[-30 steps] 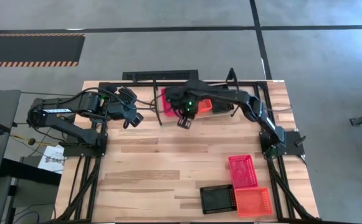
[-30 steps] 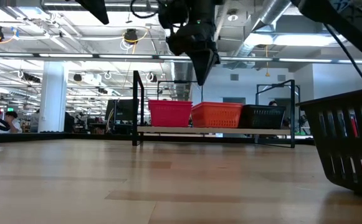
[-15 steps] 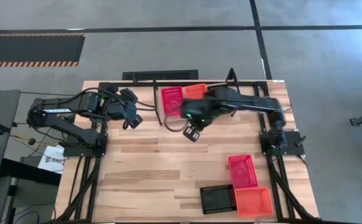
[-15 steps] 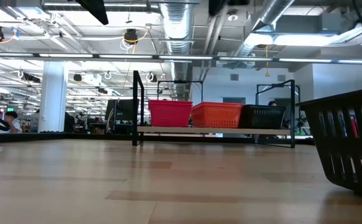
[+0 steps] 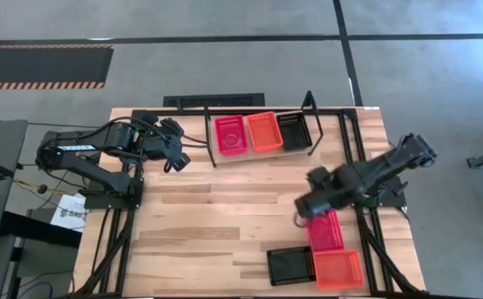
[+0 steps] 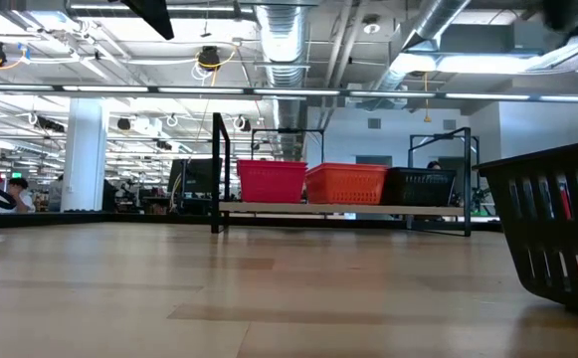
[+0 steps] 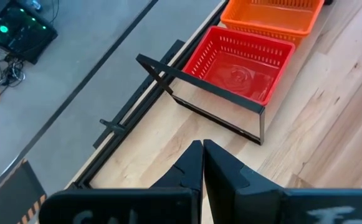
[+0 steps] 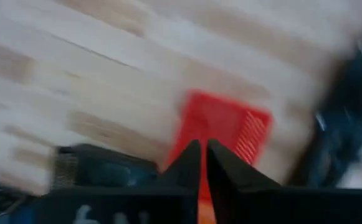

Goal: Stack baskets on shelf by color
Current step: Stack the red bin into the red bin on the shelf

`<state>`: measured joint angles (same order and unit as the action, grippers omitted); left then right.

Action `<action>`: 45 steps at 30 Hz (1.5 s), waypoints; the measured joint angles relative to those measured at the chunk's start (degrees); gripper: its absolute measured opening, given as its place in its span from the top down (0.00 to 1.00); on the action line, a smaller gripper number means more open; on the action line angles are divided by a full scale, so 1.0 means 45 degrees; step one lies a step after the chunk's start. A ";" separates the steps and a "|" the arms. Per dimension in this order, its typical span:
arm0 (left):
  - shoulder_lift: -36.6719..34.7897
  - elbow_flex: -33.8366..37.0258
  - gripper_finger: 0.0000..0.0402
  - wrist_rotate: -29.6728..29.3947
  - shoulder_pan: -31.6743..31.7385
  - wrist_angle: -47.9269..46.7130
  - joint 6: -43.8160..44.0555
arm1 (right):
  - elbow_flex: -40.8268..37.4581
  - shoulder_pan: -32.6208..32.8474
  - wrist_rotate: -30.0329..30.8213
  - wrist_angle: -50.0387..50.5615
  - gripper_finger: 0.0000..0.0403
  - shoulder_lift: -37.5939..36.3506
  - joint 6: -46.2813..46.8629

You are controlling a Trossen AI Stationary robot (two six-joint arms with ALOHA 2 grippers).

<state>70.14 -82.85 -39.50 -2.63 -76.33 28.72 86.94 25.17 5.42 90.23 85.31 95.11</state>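
While the shelf carries three baskets, right gripper, fingers nearly pressed together, empty, hovers beside the loose red basket; next: spread, descend, pinch its rim.

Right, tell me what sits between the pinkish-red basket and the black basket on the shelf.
An orange basket sits between the pinkish-red basket and the black basket on the shelf. The high view and the low view both show it.

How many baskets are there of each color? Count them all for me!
Pinkish-red baskets: 2 (shelf, table)
Orange baskets: 2 (shelf, table)
Black baskets: 2 (shelf, table)
Total seen from above: 6
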 joint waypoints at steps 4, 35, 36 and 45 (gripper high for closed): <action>-0.0002 0.0000 1.00 -0.0007 0.0000 0.0151 -0.0002 | -0.1720 0.1139 -0.1460 -0.0280 0.78 -0.0391 0.2705; -0.0002 0.0000 1.00 0.0051 0.0000 0.0751 0.0039 | -0.8533 0.4496 -0.2142 -0.7243 0.55 -0.0372 0.8226; -0.0001 0.0000 1.00 0.0051 -0.0001 0.0751 0.0056 | -0.8718 0.4481 -0.2227 -0.7514 0.56 -0.0372 0.8224; -0.0001 0.0000 1.00 0.0056 0.0000 0.0751 0.0246 | -0.9566 0.3910 -0.2292 -0.9225 0.96 -0.0403 0.7248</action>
<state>70.13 -82.85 -39.24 -2.63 -72.95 29.83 43.89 42.77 -4.89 48.72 83.50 127.73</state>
